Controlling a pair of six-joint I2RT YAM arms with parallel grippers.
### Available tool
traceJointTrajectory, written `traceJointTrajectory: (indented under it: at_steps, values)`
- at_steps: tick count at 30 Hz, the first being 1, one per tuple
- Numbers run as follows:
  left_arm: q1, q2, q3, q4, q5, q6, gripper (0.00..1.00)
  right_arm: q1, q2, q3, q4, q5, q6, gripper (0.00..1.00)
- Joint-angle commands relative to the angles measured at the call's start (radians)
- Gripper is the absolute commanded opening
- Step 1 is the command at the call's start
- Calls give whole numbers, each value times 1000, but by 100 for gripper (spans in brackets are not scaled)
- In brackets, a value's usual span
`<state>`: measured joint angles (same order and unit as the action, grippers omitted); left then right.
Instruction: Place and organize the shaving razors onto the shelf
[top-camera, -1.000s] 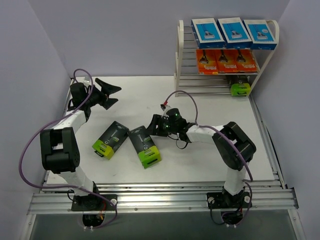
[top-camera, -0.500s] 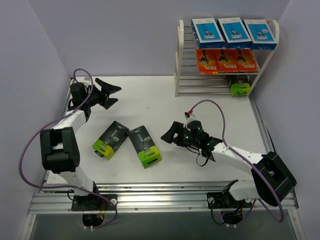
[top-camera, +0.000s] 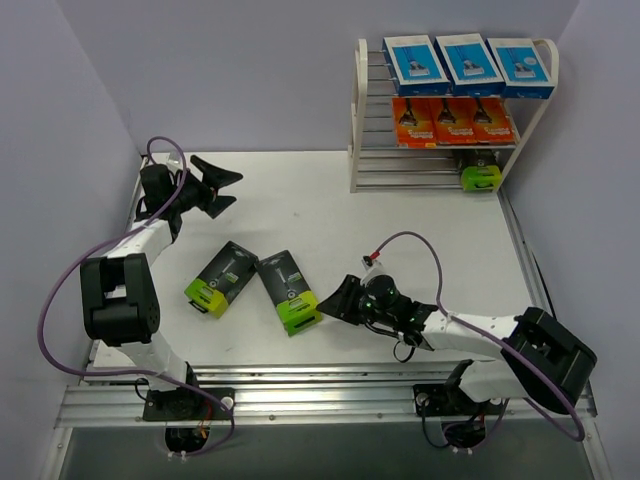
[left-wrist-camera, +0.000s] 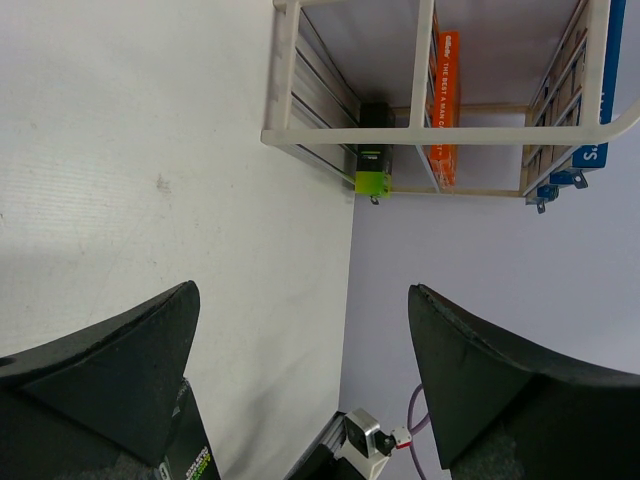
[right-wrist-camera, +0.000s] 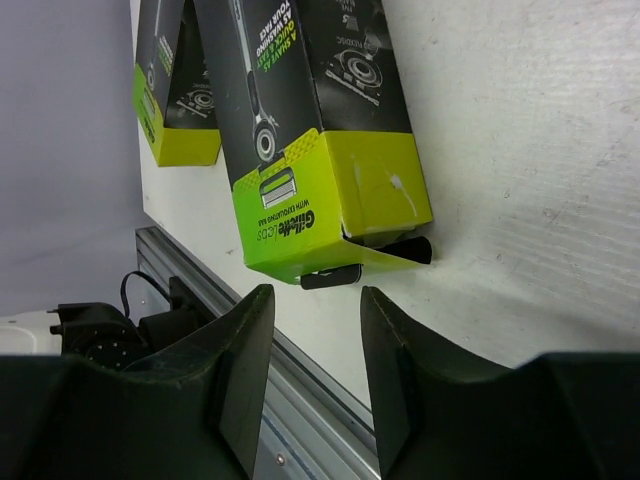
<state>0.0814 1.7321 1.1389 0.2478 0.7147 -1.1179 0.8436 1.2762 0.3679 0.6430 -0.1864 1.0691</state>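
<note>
**Lying flat on the tabletop (top-camera: 300, 200): a black-and-lime pack (top-camera: 289, 291) at the right gripper's (top-camera: 328, 303) tips**

The black-and-lime pack is a flat rectangle. It is black with a razor pictured along its length, and its lime-green end carries dark lettering and a small hang tab. It rests face-up near the front edge, left of the middle, with the lime end toward that edge.

A second black-and-lime pack (top-camera: 222, 278) lies just beside it on the left. The right gripper sits low over the tabletop with its fingers a narrow gap apart, holding nothing. Its tips are right at the lime end, but contact cannot be told.

The shelf (top-camera: 356, 110) stands at the back right corner:
- **Top tier:** three blue-and-white packs (top-camera: 471, 62).
- **Tier below:** three orange packs (top-camera: 452, 120).
- **Lower tier, right end:** a third black-and-lime pack (top-camera: 481, 177).

The left gripper (top-camera: 235, 190) is spread wide and empty near the left edge.
</note>
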Motion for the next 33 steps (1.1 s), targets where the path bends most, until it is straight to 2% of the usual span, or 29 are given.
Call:
traceJointTrajectory:
  at_steps: [1, 10, 22, 33]
  values:
    - [3, -22, 2, 36, 0, 13, 94, 34, 35, -11, 87, 36, 37, 36]
    - [0, -19, -1, 44, 2, 7, 94, 95, 158, -38, 268, 39, 91, 33]
    - [-8, -32, 7, 9, -18, 41, 94, 109, 385, -41, 539, 42, 160, 29]
    - [-11, -39, 7, 13, -18, 41, 94, 109, 420, -37, 573, 87, 170, 27]
